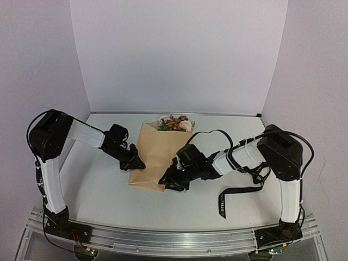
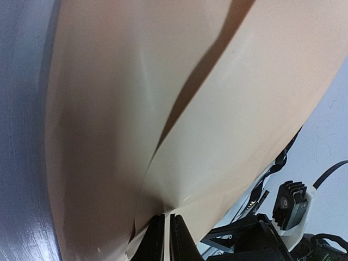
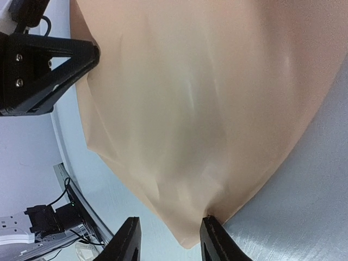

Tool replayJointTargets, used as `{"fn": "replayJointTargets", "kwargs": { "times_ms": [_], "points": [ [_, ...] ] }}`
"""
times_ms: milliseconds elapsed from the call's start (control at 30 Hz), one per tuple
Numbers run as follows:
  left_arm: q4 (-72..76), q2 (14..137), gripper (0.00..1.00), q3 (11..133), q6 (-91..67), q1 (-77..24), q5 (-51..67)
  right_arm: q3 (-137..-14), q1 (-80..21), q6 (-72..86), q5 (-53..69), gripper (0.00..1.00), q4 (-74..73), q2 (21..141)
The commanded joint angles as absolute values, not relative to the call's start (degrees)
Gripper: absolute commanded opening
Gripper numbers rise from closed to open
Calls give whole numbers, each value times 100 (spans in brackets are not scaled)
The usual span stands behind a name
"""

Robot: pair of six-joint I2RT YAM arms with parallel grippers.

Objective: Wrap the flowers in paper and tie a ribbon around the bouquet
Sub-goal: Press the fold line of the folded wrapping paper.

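The left gripper was pinched shut on the left edge of the paper, while the right gripper stood with jaws parted astride its near corner, not clamped. With only that thin edge held, the fold could likely spring open or tear if either arm pulled sideways, and the ribbon, loose on the table by the right arm, might get dragged. The folded sheet lay mid-table between the grippers, its long axis running from the near corner toward the table's far side, the flowers pointing out its far end.
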State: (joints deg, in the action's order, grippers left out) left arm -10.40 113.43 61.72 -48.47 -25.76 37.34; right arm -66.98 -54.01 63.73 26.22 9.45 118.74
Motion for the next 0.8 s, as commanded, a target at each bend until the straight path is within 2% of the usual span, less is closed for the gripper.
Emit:
{"fn": "replayJointTargets", "kwargs": {
  "times_ms": [0, 500, 700, 767],
  "points": [
    [-1284, 11340, 8, 6000, -4913, -2540, 3322, -6725, -5596, 6223, 2630, 40, 544, 11893],
    [-1379, 11306, 8, 6087, -4889, -2606, 3324, -6917, -5765, 5893, 2499, 39, -219, 11446],
    [-1318, 11315, 8, 6004, -4936, -2735, 3324, -7062, -5277, 5718, 2141, 40, -768, 11009],
    [-1265, 11294, 8, 5964, -4981, -2777, 3330, -6974, -5051, 5712, 2137, 43, -757, 10998]
  ]
}}
